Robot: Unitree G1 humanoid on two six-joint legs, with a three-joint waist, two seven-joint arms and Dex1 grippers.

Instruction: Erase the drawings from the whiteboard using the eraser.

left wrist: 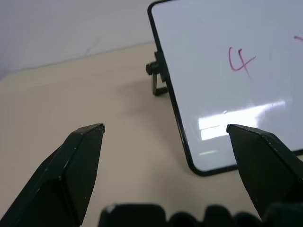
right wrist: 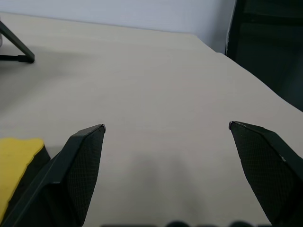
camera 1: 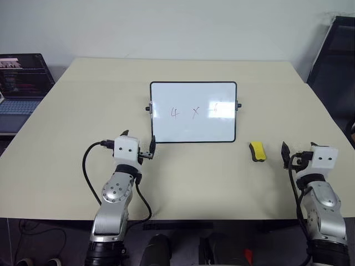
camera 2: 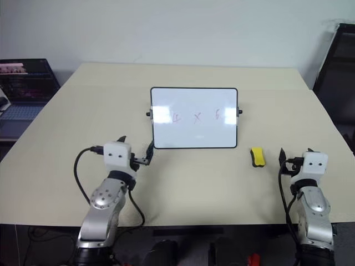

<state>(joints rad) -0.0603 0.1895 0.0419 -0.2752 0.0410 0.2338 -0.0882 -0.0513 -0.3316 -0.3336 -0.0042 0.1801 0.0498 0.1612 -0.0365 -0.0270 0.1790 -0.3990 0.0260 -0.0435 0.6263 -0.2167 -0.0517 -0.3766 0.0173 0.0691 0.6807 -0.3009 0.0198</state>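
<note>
Pre-grasp: nothing picked up yet, both grippers were spread and empty.

The eraser, a small yellow block with a dark underside, lay flat on the table, between the whiteboard and the right gripper, just beside that gripper's inner finger. Next move likely: shift the right gripper inward, drop over the eraser, clamp. The left gripper sat near the board's lower left corner. The drawings, "4 x 6", were faint, reddish and untouched.
</note>
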